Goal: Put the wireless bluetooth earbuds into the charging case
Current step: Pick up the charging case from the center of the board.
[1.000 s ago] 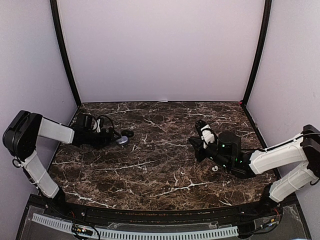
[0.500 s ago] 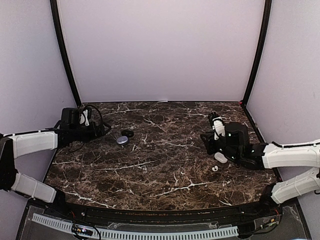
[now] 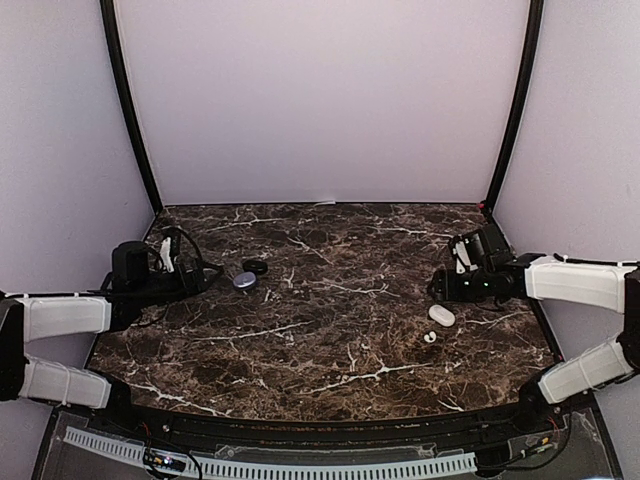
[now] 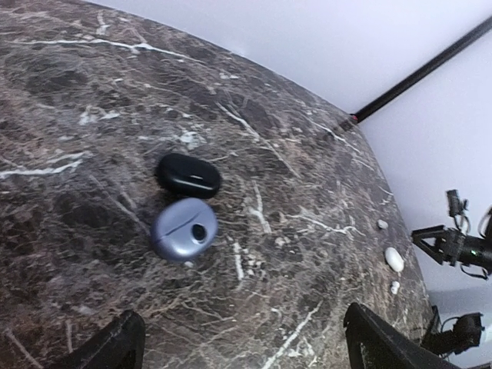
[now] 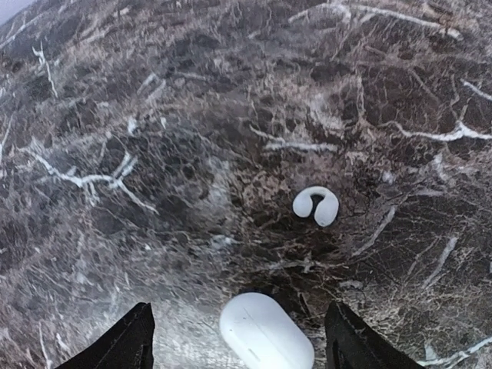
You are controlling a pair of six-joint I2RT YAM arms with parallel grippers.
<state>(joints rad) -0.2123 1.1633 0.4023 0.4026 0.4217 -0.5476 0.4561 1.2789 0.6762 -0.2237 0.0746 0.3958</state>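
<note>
Right tool (image 5: 240,314): open, fingers (image 5: 127,342) spread wide, gripping nothing. White charging case (image 5: 267,332) lies flat on the marble worktop (image 5: 154,115) close below this tool, in line with the gap between the fingers, with bare stone on either side of it; lid shut. White earbud (image 5: 316,205), a small C-shaped piece, lies further ahead of the same tool, a little right of its centre line. It is near the case but apart from it, and not in the case. Seen from overhead, the case is the closer of the two to the right tool's tips. Left tool (image 4: 244,323): likewise open, fingers wide, empty. Ahead of it, slightly left of its centre line, lies a blue-grey oval case (image 4: 184,228) with a dark round spot on top. A black oval case (image 4: 189,175) sits just beyond that one; whether the two touch, I cannot tell. Both of these cases look closed.
</note>
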